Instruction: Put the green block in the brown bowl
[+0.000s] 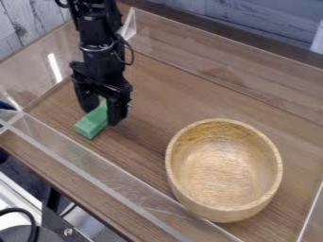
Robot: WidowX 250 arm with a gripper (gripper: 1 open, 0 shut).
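Observation:
The green block (90, 124) lies on the wooden table at the left, a small bright green bar. My gripper (100, 111) points straight down over it, open, with one black finger on each side of the block's far end. The fingertips reach close to the table; I cannot tell whether they touch the block. The brown bowl (225, 166) stands at the lower right, round, pale wood, hollow and empty, well apart from the block and the gripper.
A clear plastic wall (76, 161) runs along the table's near edge just in front of the block, and another clear panel (228, 33) stands at the back. Bare wooden tabletop (177, 90) lies between the arm and the bowl.

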